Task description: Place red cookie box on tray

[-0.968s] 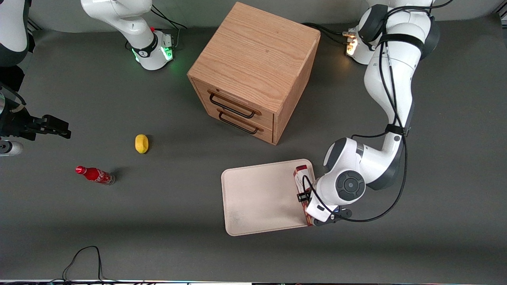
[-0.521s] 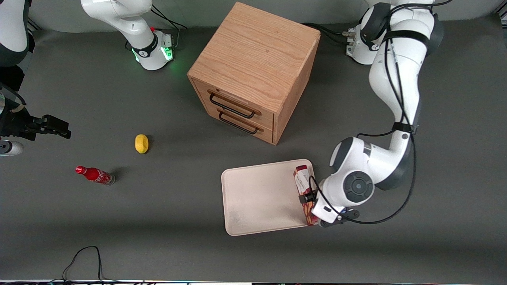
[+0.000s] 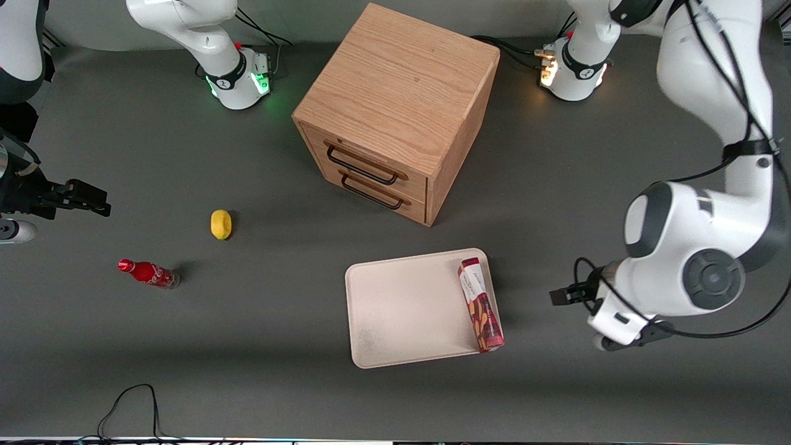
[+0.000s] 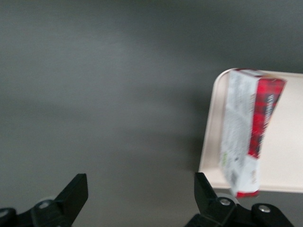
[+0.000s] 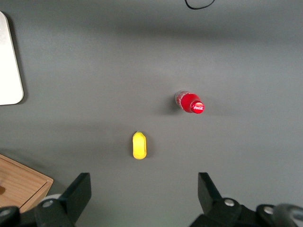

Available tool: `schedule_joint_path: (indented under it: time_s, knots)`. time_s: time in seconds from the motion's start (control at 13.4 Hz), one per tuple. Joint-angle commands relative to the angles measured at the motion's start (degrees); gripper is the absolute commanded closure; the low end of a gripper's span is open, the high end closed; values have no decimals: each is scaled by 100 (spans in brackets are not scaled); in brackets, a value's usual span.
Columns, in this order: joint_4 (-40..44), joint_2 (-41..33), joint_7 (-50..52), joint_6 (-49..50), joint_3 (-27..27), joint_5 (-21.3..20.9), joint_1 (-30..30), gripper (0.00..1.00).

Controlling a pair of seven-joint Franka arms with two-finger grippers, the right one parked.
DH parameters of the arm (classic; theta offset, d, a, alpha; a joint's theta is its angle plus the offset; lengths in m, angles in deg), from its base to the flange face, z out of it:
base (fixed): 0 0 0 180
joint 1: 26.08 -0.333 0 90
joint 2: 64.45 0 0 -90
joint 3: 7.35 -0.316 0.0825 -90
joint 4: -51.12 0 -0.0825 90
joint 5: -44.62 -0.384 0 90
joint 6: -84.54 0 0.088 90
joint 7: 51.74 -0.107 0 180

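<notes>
Grey table (image 3: 247,346) lay under everything. I saw the red cookie box (image 3: 481,305) lying on the tray (image 3: 401,309) at its edge toward the working arm. My gripper (image 4: 141,198) hung well apart, jaws spread, holding nothing.

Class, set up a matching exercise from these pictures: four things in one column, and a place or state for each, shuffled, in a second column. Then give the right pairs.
Things:
1. cookie box
2. gripper
3. lemon
4. soda bottle

Places or states:
A. open, above bare table beside the tray
B. yellow, lying near the bottle
C. lying along the tray's edge toward the working arm
D. red, toward the parked arm's end of the table

Pairs: 1-C, 2-A, 3-B, 4-D
</notes>
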Motion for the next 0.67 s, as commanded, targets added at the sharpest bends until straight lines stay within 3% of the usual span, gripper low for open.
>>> schedule_joint_path:
  time_s: [0.0, 0.22, 0.6]
  knots:
    - [-1388, -1078, -543, -96, -7, -17, -427, 0]
    - [-2268, -1729, -667, -289, -16, -148, -665, 0]
    - [-3007, -2608, -1387, -325, -16, -149, -1298, 0]
